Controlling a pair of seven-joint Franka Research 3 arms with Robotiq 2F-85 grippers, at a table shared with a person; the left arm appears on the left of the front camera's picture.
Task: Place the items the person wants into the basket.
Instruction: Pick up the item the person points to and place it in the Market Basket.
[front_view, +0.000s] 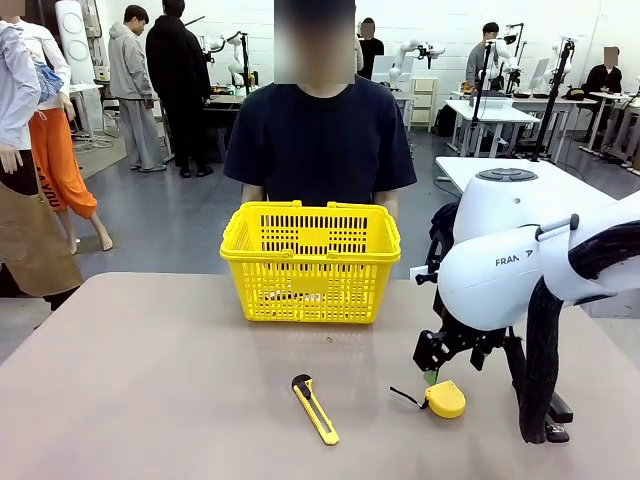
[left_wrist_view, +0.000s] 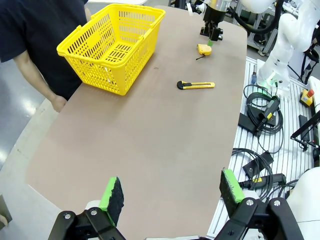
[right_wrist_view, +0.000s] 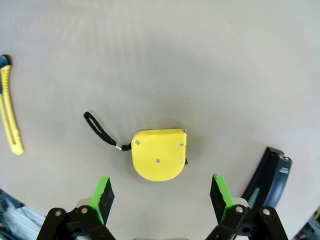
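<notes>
The small yellow tape measure (right_wrist_view: 157, 155) lies flat on the table with its black strap (right_wrist_view: 102, 131) trailing to one side. My right gripper (right_wrist_view: 161, 195) hangs just above it, open, one green pad on each side and nothing between them. From the front, the right gripper (front_view: 432, 372) is a little above and left of the tape measure (front_view: 445, 399). The yellow basket (front_view: 310, 260) stands at the far middle of the table, in front of the person (front_view: 320, 140). My left gripper (left_wrist_view: 172, 192) is open over the table's near edge, far from the basket (left_wrist_view: 112, 45).
A yellow-black box cutter (front_view: 315, 408) lies left of the tape measure. A black stapler (right_wrist_view: 267, 170) sits close on its other side, partly behind the right arm's cable (front_view: 540, 370). The person's hand (left_wrist_view: 59, 102) hangs by the table's far edge.
</notes>
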